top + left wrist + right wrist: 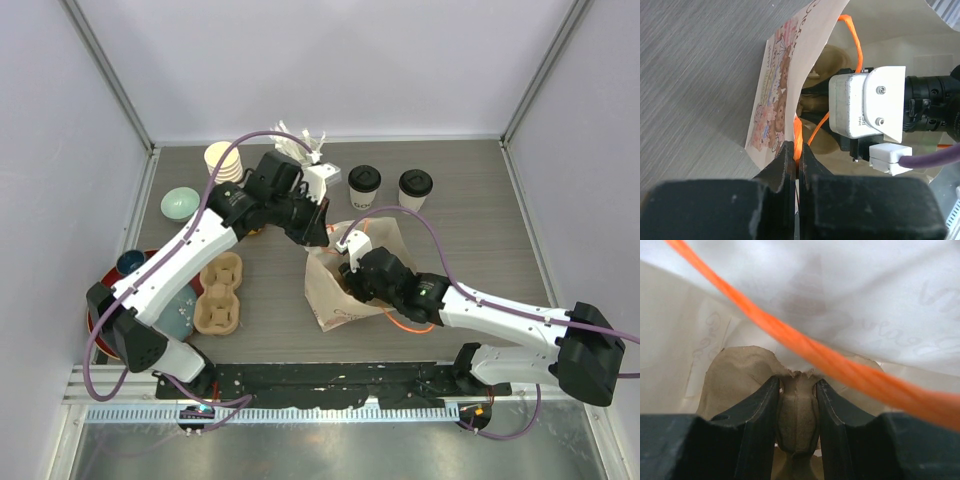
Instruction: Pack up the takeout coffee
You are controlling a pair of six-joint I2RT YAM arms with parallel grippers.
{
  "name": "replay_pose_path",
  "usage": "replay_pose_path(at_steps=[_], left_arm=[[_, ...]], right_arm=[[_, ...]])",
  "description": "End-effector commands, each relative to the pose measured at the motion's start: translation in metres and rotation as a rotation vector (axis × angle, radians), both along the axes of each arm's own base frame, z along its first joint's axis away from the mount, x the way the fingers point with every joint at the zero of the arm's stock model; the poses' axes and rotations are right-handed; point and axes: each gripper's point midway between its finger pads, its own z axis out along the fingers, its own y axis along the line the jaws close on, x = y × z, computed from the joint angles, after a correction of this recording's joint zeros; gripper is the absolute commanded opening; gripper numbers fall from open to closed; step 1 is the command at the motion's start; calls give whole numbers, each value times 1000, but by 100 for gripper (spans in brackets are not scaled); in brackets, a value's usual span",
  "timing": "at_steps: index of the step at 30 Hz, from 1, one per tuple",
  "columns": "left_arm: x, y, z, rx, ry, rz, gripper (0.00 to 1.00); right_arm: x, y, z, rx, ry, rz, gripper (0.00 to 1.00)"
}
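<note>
Top view: left gripper (318, 236) sits at the rim of the paper bag (332, 302); right gripper (350, 268) reaches into its mouth. First lidded cup (364, 185) and second lidded cup (415, 188) stand upright on the table (480, 250), beyond both sets of fingers and outside the bag.
Left wrist: jaws pinched together on the bag's orange handle (798, 140).
Right wrist: fingers (760, 410) narrow, clamping the ridge of a brown pulp carrier (797, 415); the handle crosses above them.
</note>
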Motion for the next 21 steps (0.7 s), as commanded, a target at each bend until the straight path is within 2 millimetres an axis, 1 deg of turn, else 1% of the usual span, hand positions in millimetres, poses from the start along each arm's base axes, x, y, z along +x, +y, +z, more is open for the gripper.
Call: replay_pose_path(at_steps=[1, 3, 4, 5, 6, 7, 8, 9, 10, 11, 12, 14, 15, 17, 21], left_arm=[[7, 0, 24, -19, -167, -20, 0], [11, 2, 33, 7, -250, -3, 0], [17, 6, 33, 30, -271, 26, 0], [18, 6, 34, 34, -277, 35, 0], [19, 6, 39, 31, -288, 44, 0], [22, 8, 40, 46, -303, 65, 0], [22, 8, 42, 49, -307, 76, 0], [22, 5, 48, 46, -323, 80, 0], [22, 5, 52, 47, -332, 86, 0], [24, 6, 55, 52, -344, 99, 0], [22, 4, 63, 39, -354, 93, 0], [16, 3, 68, 40, -358, 75, 0], [11, 4, 70, 42, -352, 62, 0], [-1, 1, 74, 30, -342, 22, 0], [-16, 9, 81, 43, -358, -37, 0]], right_arm=[[-5, 3, 8, 12, -4, 45, 27], [-9, 2, 5, -1, 9, 59, 27], [-11, 0, 1, -17, 22, 59, 27], [-11, -2, -3, -35, 28, 52, 27], [-13, -5, -6, -61, 41, 49, 27], [-15, -4, -15, -102, 61, 50, 27], [-14, -7, -19, -141, 53, 32, 27], [-15, -8, -19, -177, 57, 28, 27], [-20, -4, -28, -219, 65, 44, 27], [-21, -4, -30, -236, 70, 41, 27], [-22, -1, -29, -237, 76, 41, 27], [-22, 0, -31, -229, 92, 19, 27], [-19, -3, -29, -233, 85, -11, 27], [-18, -3, -23, -207, 93, -58, 27], [-12, 0, -5, -150, 104, -151, 28]])
